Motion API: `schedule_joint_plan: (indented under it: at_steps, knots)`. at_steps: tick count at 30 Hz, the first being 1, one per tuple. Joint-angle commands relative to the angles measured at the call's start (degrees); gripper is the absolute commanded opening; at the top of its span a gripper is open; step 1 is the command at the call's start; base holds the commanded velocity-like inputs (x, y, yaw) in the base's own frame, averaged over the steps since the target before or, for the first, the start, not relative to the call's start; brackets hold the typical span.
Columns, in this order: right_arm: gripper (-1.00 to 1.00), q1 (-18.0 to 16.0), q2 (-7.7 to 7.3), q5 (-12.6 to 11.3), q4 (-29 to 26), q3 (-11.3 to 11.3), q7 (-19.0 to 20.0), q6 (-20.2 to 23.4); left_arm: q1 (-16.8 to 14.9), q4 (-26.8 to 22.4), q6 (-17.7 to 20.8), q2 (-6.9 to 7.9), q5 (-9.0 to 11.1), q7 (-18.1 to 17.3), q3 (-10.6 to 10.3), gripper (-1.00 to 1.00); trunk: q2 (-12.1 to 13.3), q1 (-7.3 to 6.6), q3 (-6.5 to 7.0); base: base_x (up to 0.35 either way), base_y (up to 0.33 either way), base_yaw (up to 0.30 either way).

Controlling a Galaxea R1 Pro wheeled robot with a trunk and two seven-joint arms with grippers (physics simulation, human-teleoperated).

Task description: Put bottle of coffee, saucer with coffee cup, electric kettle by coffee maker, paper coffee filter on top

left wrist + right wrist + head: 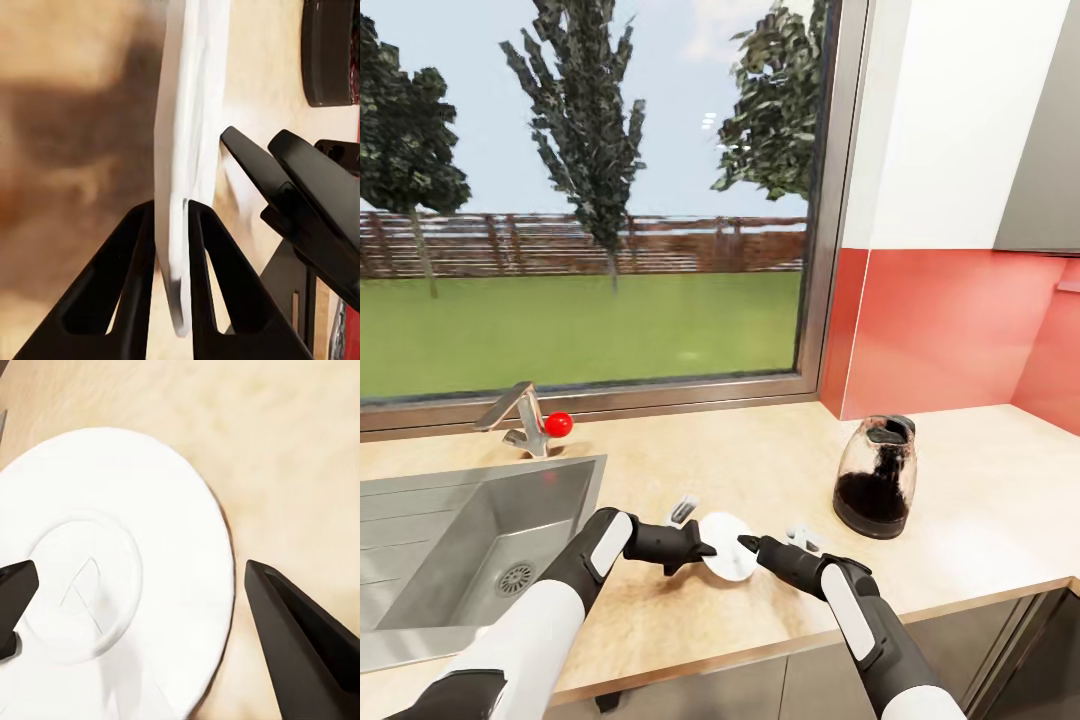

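Low over the kitchen countertop (980, 500), in front of me, my left gripper (708, 549) is shut on the rim of the white saucer (725, 545) and holds it tilted on edge. In the left wrist view the saucer (187, 112) runs edge-on between the gripper's (171, 206) two black fingers. My right gripper (745, 541) faces the saucer from the other side and is open. Its (142, 566) fingers straddle the saucer's (112, 532) rim without touching it. The electric kettle (875, 480) stands upright to the right. The coffee maker, bottle of coffee, filter and cup are out of view.
A steel sink (420, 590) is set into the counter at the left, with a faucet (520, 415) and a red ball (559, 424) behind it. A large window runs along the back. A red backsplash (950, 330) closes the right corner.
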Motion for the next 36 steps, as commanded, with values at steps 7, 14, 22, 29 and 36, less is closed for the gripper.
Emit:
schedule_joint_plan:
  at_steps: [7, 14, 22, 29, 36]
  knots:
    - [1.0, 0.0, -0.06, 0.2, 0.0, -0.1, 0.1, 0.3, 0.0, -0.1, 0.0, 0.63, -2.0, -3.8, 0.2, -1.0, -0.1, 0.02, -0.1, 0.0, 0.0, 0.0]
    - [1.0, -0.1, -0.17, 0.3, -0.1, -0.2, 0.1, 0.2, -0.2, -0.1, 0.0, 4.93, -2.0, -5.4, 0.3, -1.0, -0.1, 0.02, -0.1, 0.0, 0.0, 0.0]
    - [1.0, -0.1, -0.33, 0.5, -9.5, -0.2, 0.0, 0.1, -1.0, -0.2, 0.1, 11.31, -2.0, -13.0, 0.0, -1.0, -0.1, 0.02, -0.1, 0.0, 0.0, 0.0]
    - [1.0, -0.1, -0.21, 0.3, -17.6, 0.7, 0.3, 0.1, -0.9, -4.3, 0.1, 13.14, -2.0, -16.8, -0.2, -1.0, -0.1, 0.02, -0.1, 0.0, 0.0, 0.0]
    - [1.0, -0.1, -0.43, 0.5, -20.3, 9.6, 0.4, -0.1, -0.5, -8.6, 0.1, 13.16, -2.0, -18.6, -0.2, -1.0, -0.1, 0.02, -0.1, -0.187, 0.0, 0.0]
